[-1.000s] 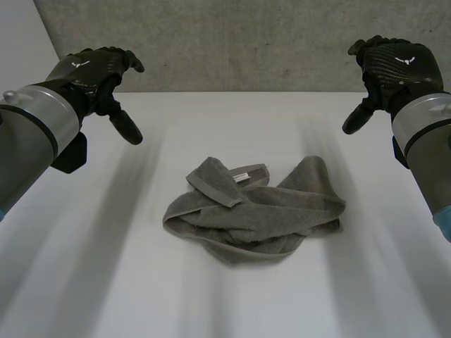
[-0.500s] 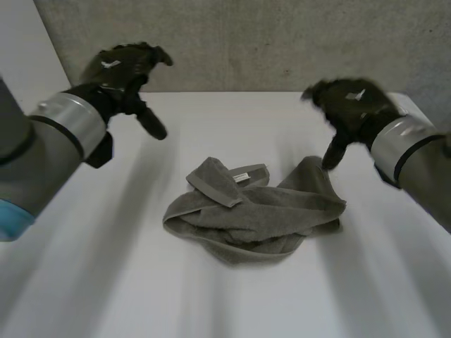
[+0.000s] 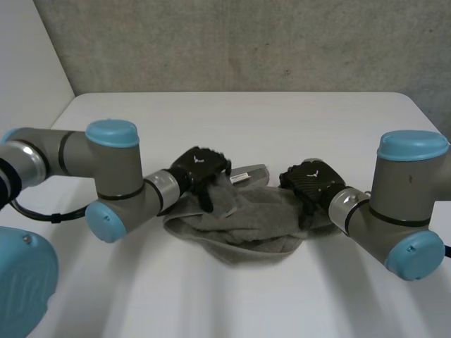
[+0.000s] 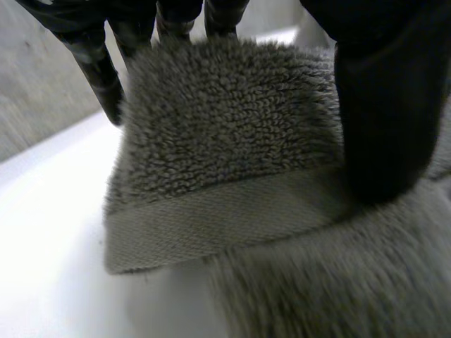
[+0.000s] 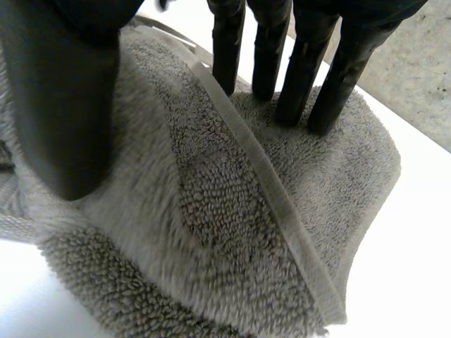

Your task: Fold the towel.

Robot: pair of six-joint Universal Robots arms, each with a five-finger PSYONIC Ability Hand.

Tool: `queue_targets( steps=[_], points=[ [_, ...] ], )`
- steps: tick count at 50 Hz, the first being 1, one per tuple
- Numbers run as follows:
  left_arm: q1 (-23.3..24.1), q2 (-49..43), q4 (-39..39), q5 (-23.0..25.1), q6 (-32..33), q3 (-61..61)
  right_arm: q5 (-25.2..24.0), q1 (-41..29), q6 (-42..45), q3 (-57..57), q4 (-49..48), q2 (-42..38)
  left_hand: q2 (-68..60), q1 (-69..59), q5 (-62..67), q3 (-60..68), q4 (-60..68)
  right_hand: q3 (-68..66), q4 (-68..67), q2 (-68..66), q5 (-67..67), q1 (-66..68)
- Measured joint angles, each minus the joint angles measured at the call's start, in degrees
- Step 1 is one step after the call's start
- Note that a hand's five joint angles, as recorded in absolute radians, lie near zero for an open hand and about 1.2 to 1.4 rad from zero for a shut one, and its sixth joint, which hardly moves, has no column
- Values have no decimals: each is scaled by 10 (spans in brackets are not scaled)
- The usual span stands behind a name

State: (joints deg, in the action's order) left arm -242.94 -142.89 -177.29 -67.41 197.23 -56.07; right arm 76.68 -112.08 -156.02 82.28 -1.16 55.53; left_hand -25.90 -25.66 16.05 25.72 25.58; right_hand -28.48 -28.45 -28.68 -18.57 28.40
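Observation:
A grey towel [image 3: 248,224] lies crumpled in the middle of the white table [image 3: 232,120]. My left hand [image 3: 201,167] is down on its upturned left corner. In the left wrist view the fingers [image 4: 100,70] stand straight just past that corner flap [image 4: 225,141], and the thumb [image 4: 387,105] rests on the pile near the hemmed band [image 4: 211,225]. My right hand [image 3: 310,182] is on the towel's right lobe. In the right wrist view its straight fingertips [image 5: 310,77] press into the towel [image 5: 232,239] beyond a hem strip [image 5: 275,204], and its thumb [image 5: 63,91] lies on the terry. Both hands are open.
A grey concrete wall [image 3: 246,42] runs behind the table's far edge. Bare tabletop surrounds the towel on every side. Both forearms lie low over the table, the left arm [image 3: 106,176] from the left, the right arm [image 3: 394,204] from the right.
Both hands came down from high at the table's sides and inward onto the towel, left onto the left corner, right onto the right lobe. The towel's shape looks the same.

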Motion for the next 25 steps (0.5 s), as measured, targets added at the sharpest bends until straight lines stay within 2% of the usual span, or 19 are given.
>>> queue_targets(
  steps=[1, 4, 5, 6, 8, 11, 15, 18, 20, 25],
  points=[
    [0, -3, 2, -2, 7, 1, 0, 0, 0, 0, -2, -2, -18, -18, 13, 18, 19, -25, -25, -24, -23, 21],
    [1, -13, 11, -21, 38, 2, 0, 1, 1, -8, -5, -9, -196, -193, 176, 186, 191, -256, -258, -262, -249, 260],
    [1, -13, 12, -24, 41, 2, 0, 1, 2, -10, -5, -9, -225, -221, 201, 215, 221, -289, -291, -295, -275, 294],
    [1, -14, 13, -32, 48, 3, -1, 1, 3, -15, -3, -11, -279, -271, 244, 273, 282, -374, -378, -382, -373, 390],
    [0, -12, 13, -49, 58, 9, -5, 2, 6, -28, 1, -12, -378, -368, 331, 369, 383, -458, -468, -456, -461, 453],
    [-1, 1, 11, -71, 63, 30, -11, 1, 15, -55, 5, -13, -478, -455, 453, 468, 490, -462, -479, -456, -462, 453],
    [-1, 28, 8, -98, 61, 72, -18, -2, 29, -106, 9, -7, -486, -460, 460, 481, 513, -462, -479, -456, -463, 453],
    [-4, 72, 0, -122, 54, 130, -20, -5, 28, -189, 3, 21, -486, -460, 460, 483, 513, -467, -479, -456, -463, 453],
    [-5, 102, -9, -131, 48, 159, -18, -5, 15, -234, -7, 43, -486, -460, 460, 483, 513, -468, -479, -456, -463, 455],
    [-15, 190, -47, -144, 13, 206, -9, 2, -84, -321, -85, 126, -486, -460, 461, 483, 513, -468, -479, -456, -462, 458]
  ],
)
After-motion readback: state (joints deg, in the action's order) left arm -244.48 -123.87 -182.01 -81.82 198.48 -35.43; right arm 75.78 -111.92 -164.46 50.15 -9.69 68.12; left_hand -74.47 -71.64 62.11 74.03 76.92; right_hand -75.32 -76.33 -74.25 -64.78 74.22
